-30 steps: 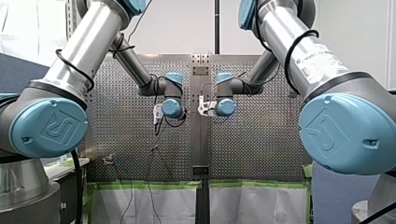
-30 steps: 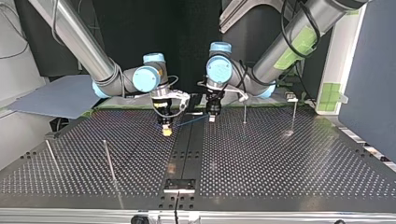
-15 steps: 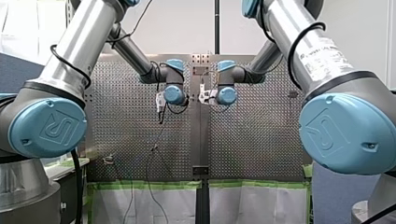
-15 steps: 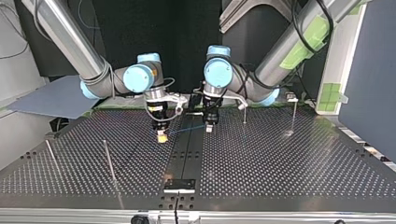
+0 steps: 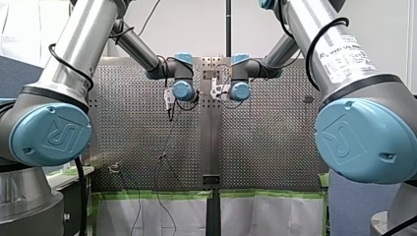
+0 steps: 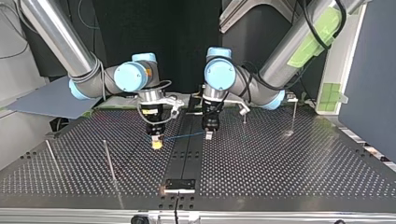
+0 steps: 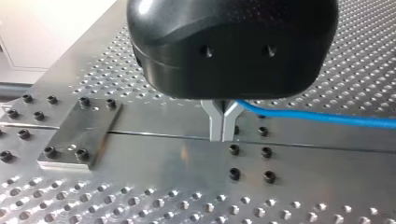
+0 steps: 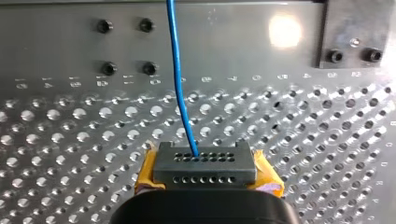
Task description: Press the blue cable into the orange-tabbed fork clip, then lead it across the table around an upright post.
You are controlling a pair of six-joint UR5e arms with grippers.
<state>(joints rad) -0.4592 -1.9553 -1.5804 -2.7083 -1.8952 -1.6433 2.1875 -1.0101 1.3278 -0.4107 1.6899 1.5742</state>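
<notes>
One blue cable [image 6: 182, 136] between both grippers [image 6: 208, 135] [image 6: 157, 144]

In the front view you see a pale wall [image 5: 383, 24] beyond the table, from 11 to 2 o'clock, and a thin black pole [image 5: 228, 24] stands upright at 12 o'clock. Along the edge of the perforated table [image 5: 275, 147], at 6 o'clock, runs green tape [image 5: 147, 194], with white sheets [image 5: 118, 216] below it. In the top view you have a black backdrop [image 6: 182, 42] at 12 o'clock, a dark blue panel [image 6: 369, 70] at 3 o'clock, and a grey-blue board [image 6: 46, 100] lying at 9 o'clock. In the right wrist view a bright light spot [image 8: 283, 31] shines on the metal plate [image 8: 233, 42].
</notes>
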